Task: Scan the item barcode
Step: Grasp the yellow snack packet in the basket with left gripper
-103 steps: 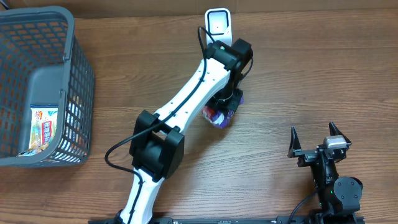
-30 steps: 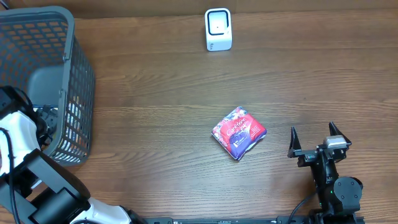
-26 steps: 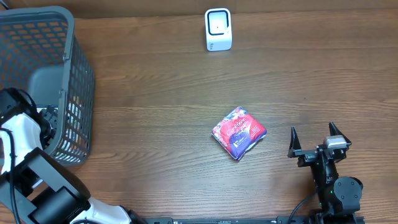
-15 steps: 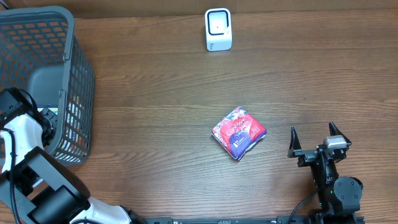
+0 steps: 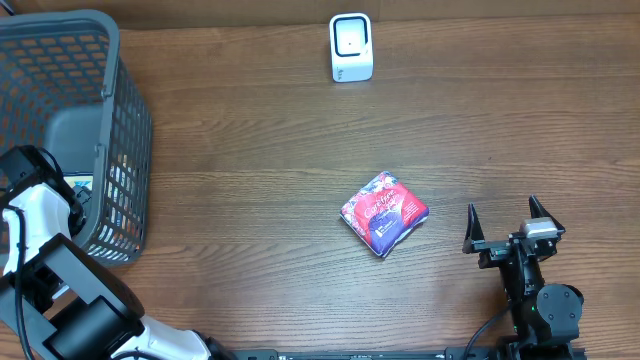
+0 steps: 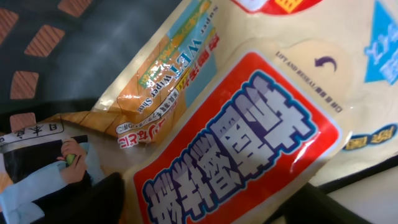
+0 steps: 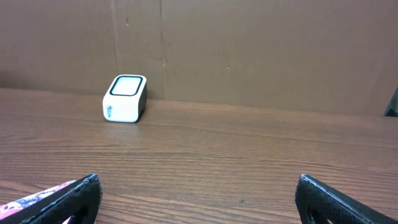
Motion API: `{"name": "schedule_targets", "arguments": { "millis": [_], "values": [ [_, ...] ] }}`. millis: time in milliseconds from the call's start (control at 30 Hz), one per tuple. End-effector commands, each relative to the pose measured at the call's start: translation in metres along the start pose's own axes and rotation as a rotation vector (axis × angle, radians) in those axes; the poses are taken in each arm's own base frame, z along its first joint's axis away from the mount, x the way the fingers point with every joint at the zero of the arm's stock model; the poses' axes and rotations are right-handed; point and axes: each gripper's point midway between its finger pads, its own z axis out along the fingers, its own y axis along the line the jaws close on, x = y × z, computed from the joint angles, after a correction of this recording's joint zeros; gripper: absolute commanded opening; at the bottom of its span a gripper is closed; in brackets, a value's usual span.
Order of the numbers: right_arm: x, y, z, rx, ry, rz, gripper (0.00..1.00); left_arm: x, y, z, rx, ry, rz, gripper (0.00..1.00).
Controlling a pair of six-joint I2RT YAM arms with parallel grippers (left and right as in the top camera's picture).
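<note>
While the pink-purple foil packet (image 5: 384, 213) lies mid-table on the dark wood-grain tabletop (image 5: 250, 140), the right gripper (image 5: 502, 208) stands wide open. Only the left wrist view shows lettering on a yellow-red wet-wipes pack (image 6: 249, 137); whether the left gripper (image 6: 214, 204) grips it cannot be told.

Wipes pack (image 6: 249, 124), left wrist view: "Super" and "WET Wiper Sheet" printed diagonally on orange-blue panel.
Round flap (image 6: 314, 74) on same pack: "LIFT AND RESEAL", with curved arrow.
Red label (image 6: 242, 162): large white Chinese characters with blue outline.
Pink packet (image 5: 384, 212) on bench (image 5: 250, 150): script lettering too small to read.
</note>
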Motion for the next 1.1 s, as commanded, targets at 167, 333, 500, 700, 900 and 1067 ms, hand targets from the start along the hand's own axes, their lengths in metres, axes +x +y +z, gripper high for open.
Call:
{"name": "schedule_targets", "arguments": {
  "millis": [167,333,500,700,900,1067],
  "values": [
    [0.001,0.000,0.000,0.002,-0.008,-0.001,1.00,0.025,-0.005,0.025,-0.018,0.100,0.043,0.40],
    [0.001,0.000,0.000,0.002,-0.008,-0.001,1.00,0.024,-0.011,0.027,0.014,0.103,0.041,0.04],
    [0.001,0.000,0.000,0.002,-0.008,-0.001,1.00,0.016,-0.018,0.015,0.069,0.098,0.034,0.04],
    [0.001,0.000,0.000,0.002,-0.008,-0.001,1.00,-0.019,-0.035,-0.045,0.233,0.051,0.015,0.04],
    [0.001,0.000,0.000,0.002,-0.008,-0.001,1.00,-0.066,-0.043,-0.135,0.397,-0.114,0.001,0.04],
    [0.001,0.000,0.000,0.002,-0.008,-0.001,1.00,-0.083,-0.043,-0.216,0.526,-0.293,0.006,0.04]
  ]
}}
